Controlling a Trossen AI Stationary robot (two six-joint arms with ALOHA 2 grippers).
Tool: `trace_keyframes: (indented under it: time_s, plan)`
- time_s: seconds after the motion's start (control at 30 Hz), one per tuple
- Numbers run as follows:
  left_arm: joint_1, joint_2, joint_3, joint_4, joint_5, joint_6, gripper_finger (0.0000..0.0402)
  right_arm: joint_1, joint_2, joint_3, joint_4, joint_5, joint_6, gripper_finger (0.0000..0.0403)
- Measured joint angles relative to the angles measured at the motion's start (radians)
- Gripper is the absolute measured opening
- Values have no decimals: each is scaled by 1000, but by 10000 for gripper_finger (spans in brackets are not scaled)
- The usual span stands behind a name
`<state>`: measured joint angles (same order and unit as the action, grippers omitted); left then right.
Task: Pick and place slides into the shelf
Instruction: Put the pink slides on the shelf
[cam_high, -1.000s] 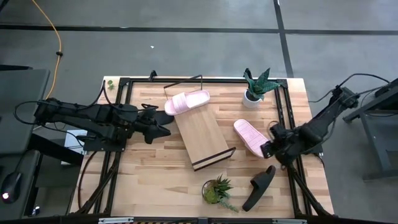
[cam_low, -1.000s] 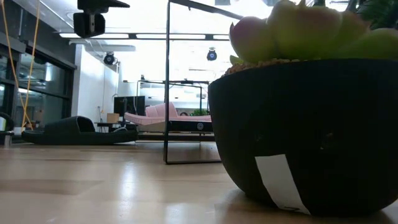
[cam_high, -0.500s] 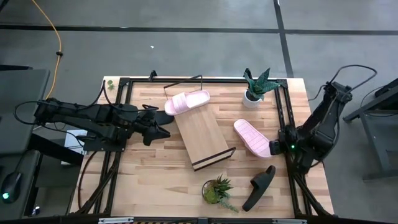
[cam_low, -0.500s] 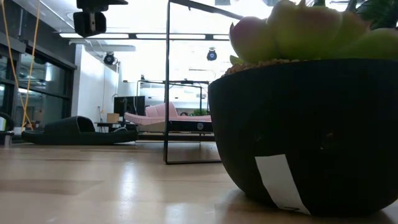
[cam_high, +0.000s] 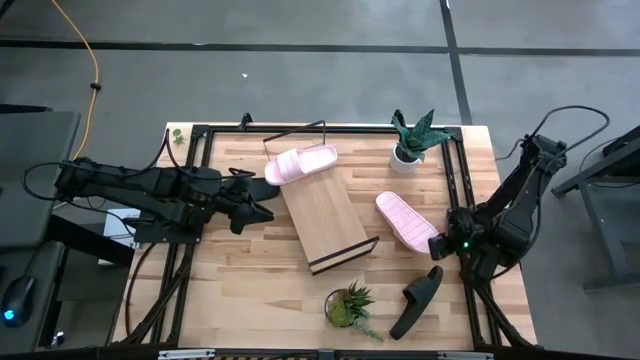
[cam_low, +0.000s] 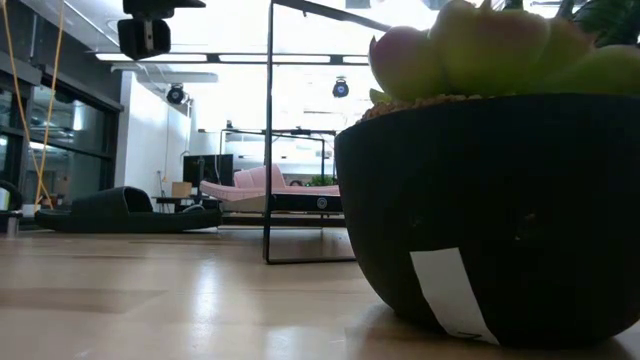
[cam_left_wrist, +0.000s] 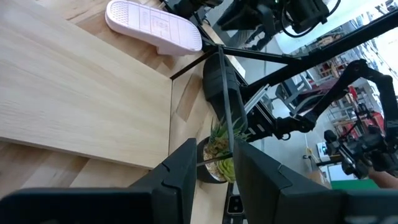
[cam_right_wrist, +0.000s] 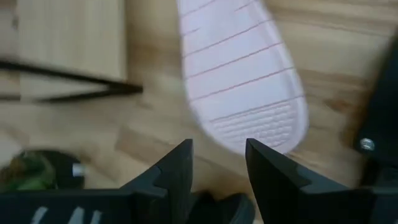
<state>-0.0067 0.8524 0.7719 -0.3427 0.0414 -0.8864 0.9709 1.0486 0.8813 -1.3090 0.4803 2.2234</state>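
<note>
We count one pink slide (cam_high: 300, 163) lying across the upper end of the shelf (cam_high: 322, 220), so one of the visible slides looks placed. The second pink slide (cam_high: 405, 221) lies upside down on the counter (cam_high: 250, 270), between the shelf and our right arm, sole up. A black slide (cam_high: 416, 302) rests near the counter's front edge, just beside a small potted plant (cam_high: 349, 305). Only three slides show fully from above; the fourth, a black one, lies partly hidden under our left pincer, so at least two remain to be moved.

Our right pincer (cam_high: 437, 245) hangs at the heel end of the upturned pink slide. In its wrist view the fingers (cam_right_wrist: 177, 171) stand spread with a gap between them and nothing in it, the ribbed pink sole just ahead. We judge that this slide is the next to be picked, and nothing is gripped yet.

Our left pincer (cam_high: 262, 211) waits beside the shelf's left edge; its fingers (cam_left_wrist: 180, 168) stand a little apart and hold nothing. A spiky plant in a white pot (cam_high: 410, 140) stands at the counter's far side.
</note>
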Motion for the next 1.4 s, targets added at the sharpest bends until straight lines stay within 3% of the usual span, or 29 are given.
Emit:
trace_keyframes:
  time_s: [0.37, 0.53, 0.97, 1.17, 1.4]
  plan:
    - [1, 0, 0, -2, -23, 0, 95, -254, 139, 0, 142, -250, -571, 139]
    - [1, 0, 0, -3, -19, -8, 95, -333, 253, 0, 149, -305, -736, 139]
    - [1, 0, 0, -6, -3, -28, 95, -331, 426, 21, 171, -325, -845, 139]
    - [1, 0, 0, -7, 0, -35, 95, -331, 480, 117, 79, -245, -855, 139]
    - [1, 0, 0, -7, 0, -35, 95, -319, 542, 184, -11, -239, -887, 139]
